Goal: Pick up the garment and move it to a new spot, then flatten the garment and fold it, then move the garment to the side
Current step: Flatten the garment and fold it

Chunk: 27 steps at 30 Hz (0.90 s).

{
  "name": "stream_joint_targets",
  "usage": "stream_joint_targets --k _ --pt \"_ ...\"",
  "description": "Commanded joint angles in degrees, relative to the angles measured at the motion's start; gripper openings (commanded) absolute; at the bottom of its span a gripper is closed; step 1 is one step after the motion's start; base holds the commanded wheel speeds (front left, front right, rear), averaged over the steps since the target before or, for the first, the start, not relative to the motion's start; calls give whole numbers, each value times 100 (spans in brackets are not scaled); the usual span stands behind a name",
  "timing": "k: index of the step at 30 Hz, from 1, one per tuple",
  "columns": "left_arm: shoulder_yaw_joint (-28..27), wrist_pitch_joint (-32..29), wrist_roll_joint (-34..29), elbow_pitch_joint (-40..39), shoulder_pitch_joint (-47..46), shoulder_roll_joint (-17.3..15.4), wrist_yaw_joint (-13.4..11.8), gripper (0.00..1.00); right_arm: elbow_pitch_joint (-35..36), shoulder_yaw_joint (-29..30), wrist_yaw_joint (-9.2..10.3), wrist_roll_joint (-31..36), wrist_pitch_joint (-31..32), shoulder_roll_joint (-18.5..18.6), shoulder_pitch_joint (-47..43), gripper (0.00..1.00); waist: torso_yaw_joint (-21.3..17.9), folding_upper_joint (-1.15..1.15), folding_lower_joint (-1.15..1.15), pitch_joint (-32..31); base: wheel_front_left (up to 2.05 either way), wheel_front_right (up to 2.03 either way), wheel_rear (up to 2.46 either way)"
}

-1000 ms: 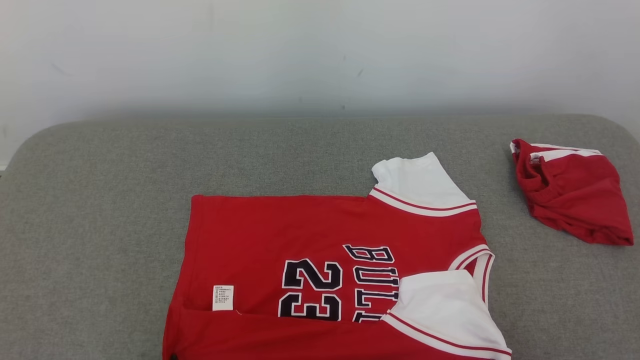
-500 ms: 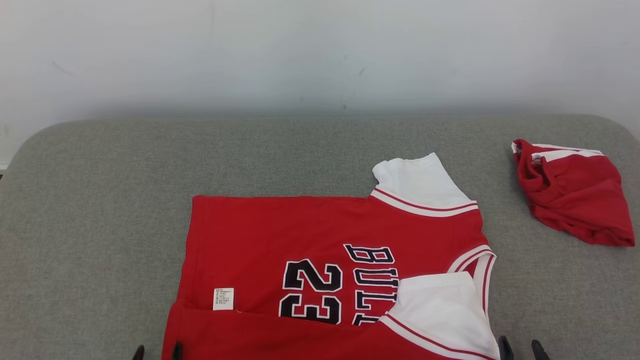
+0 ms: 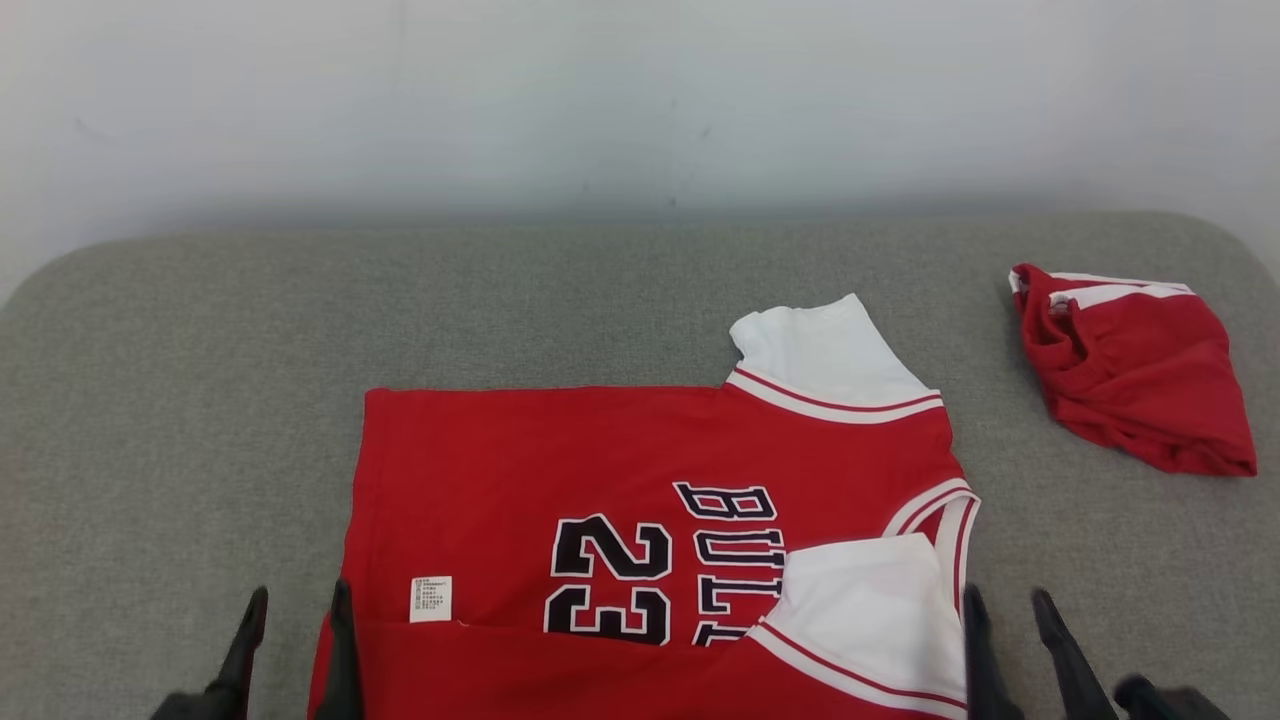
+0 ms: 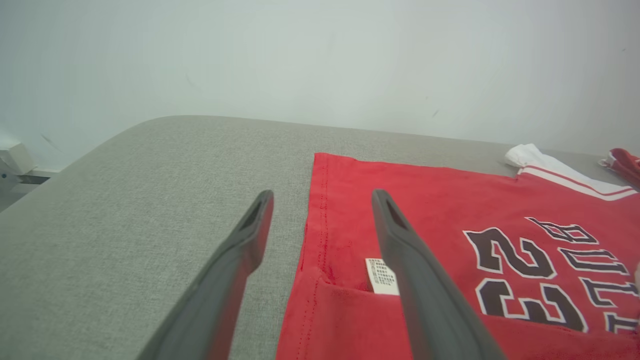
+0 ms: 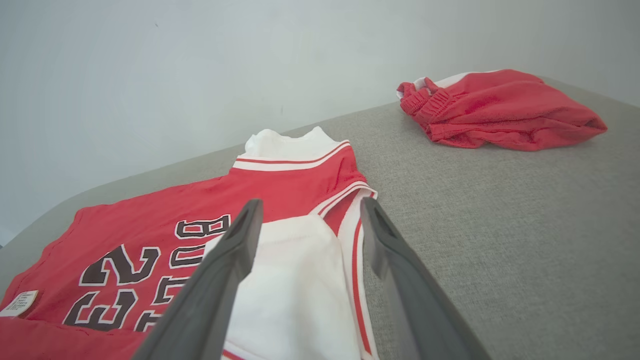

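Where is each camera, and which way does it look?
Head: high up, looking down at the red jersey on the grey cushion; left gripper and right gripper show below, jaws open.
Left wrist: on left arm, along its fingers to the jersey's hem.
Right wrist: on right arm, along its fingers to the white sleeve and red shorts.
Shared: the number 23.

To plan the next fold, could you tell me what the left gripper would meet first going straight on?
Probably the hem of the jersey on the cushion: the open left gripper straddles that edge, though depth is unclear.
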<state>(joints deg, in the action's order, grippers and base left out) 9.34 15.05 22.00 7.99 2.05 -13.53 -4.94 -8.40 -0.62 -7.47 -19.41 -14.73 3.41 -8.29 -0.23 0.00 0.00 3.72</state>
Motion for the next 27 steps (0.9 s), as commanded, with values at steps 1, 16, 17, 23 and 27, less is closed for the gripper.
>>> stream_joint_targets --k 1,16,17,23,27 --pt "-102 14 -40 219 -360 37 157 100 -83 -164 -8 202 -42 -11 380 100 -72 0 0 115 0 0 0" --pt "29 -584 153 2678 -3229 -183 1054 100 -1930 -913 -8 621 -39 440 3771 100 -390 0 0 1307 0 0 0" --pt "11 -573 213 2813 -3473 -182 1087 100 -2064 -950 -8 606 -39 440 3996 100 -384 0 0 1377 0 0 0" --pt "57 -632 283 3921 -4345 -244 1144 100 -2577 -1253 -8 528 -47 371 4846 100 -418 0 0 1674 0 0 0" --pt "85 -506 405 4453 -4655 -209 1195 100 -2654 -1326 -8 508 -48 332 5016 100 -454 0 0 1745 0 0 0"
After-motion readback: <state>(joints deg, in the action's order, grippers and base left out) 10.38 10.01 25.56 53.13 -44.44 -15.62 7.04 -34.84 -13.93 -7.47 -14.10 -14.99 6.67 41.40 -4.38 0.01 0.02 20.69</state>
